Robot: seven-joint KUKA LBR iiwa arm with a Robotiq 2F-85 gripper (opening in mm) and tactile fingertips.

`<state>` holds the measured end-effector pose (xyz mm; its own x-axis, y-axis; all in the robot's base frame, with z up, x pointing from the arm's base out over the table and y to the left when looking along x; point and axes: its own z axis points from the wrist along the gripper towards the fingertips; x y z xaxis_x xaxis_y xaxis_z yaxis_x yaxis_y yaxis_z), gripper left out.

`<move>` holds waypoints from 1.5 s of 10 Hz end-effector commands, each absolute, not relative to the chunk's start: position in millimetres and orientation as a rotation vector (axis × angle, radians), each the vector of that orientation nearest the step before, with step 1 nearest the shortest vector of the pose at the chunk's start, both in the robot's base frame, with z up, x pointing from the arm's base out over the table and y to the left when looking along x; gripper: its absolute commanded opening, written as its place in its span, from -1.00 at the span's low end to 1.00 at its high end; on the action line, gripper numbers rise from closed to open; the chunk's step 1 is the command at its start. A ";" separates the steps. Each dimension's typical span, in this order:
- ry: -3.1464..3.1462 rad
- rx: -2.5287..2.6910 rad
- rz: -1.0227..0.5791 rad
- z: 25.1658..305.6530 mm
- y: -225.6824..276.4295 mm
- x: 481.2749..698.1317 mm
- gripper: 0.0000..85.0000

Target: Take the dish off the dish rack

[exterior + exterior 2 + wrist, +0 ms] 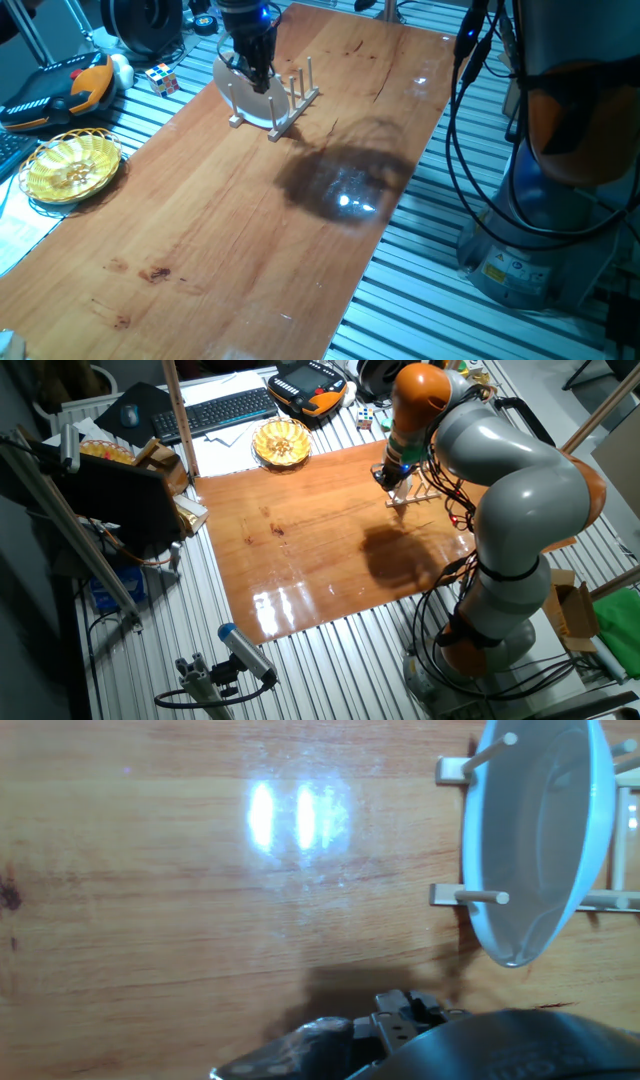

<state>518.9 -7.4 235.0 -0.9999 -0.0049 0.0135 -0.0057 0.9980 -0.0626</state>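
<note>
The dish [246,95] stands on edge in the dish rack [291,108], held between its upright pegs near the far end of the wooden worktop [240,230]. In the hand view the dish [535,840] shows as a white, glossy oval at the right edge, leaning against two pegs of the rack [470,896], with its hollow face turned toward the camera.

The claw [256,72] hangs high and to one side of the dish, its dark fingers clear of the upper rim, and it hides the top of the plate in one fixed view. The fingers are not pressed onto the rim, but whether they are spread or shut cannot be told from any view. From the other fixed view, the claw [398,478] sits under the arm's orange wrist, near the rack.

A yellow woven basket [72,166] lies off the worktop's left side, well apart from the rack.
</note>
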 end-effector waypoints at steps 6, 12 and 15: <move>-3.127 -0.015 0.265 231.3 -34.7 537.8 -0.98; -3.108 -0.125 0.413 229.2 -46.5 541.1 -0.98; -3.112 -0.185 0.479 225.8 -51.3 544.2 -0.98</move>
<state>544.6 -51.7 225.6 -0.9928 0.1149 -0.0322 0.1193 0.9467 -0.2992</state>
